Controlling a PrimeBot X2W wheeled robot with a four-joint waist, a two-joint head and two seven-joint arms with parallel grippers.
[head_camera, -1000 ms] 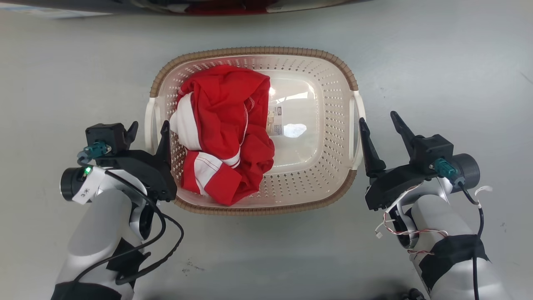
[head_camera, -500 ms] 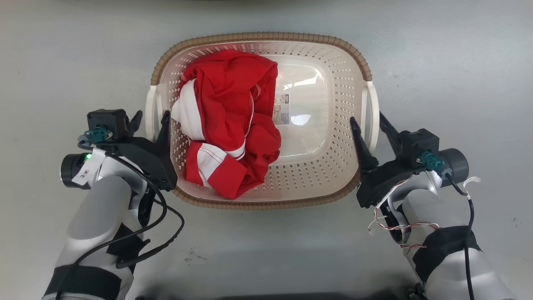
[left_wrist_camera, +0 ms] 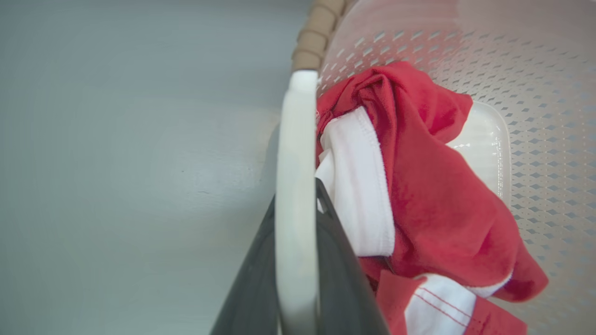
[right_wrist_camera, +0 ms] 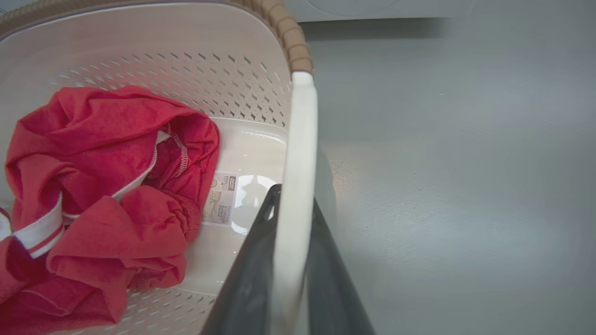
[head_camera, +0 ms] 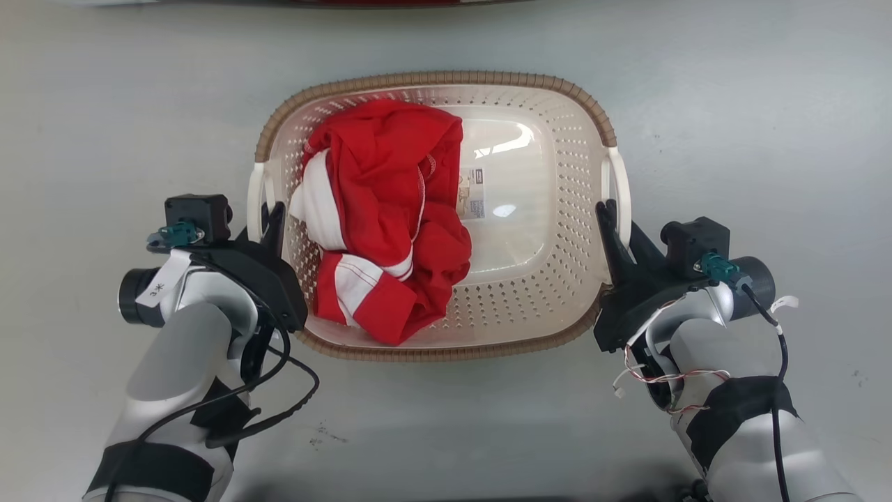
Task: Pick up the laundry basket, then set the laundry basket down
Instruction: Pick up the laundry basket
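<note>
Two grippers have the laundry basket (head_camera: 557, 307) by its white loop handles, one at each short side. The basket is over the grey floor (head_camera: 104, 104), out in the open and square to the robot, midway between the two arms. Whether its bottom touches the floor or hangs just clear of it, I cannot tell.

The left gripper (head_camera: 262, 222) is clamped on the left handle (head_camera: 254, 188). In the left wrist view the white bar runs straight up between the two dark fingers (left_wrist_camera: 342, 270), which press on it from both sides with no gap showing. The right gripper (head_camera: 620, 224) is clamped the same way on the right handle (head_camera: 622, 185), one finger inside the basket wall and one outside (the right wrist view shows the bar sandwiched tight between them).

A crumpled red garment with white bands (head_camera: 383, 209) fills the basket's left half, lying against the left wall. The right half of the bottom is bare and glossy, with a small printed label (head_camera: 475, 196) near the middle, its edge at the garment. The brown woven-look rim (head_camera: 433, 75) runs along the far and near sides and stops at each handle.
</note>
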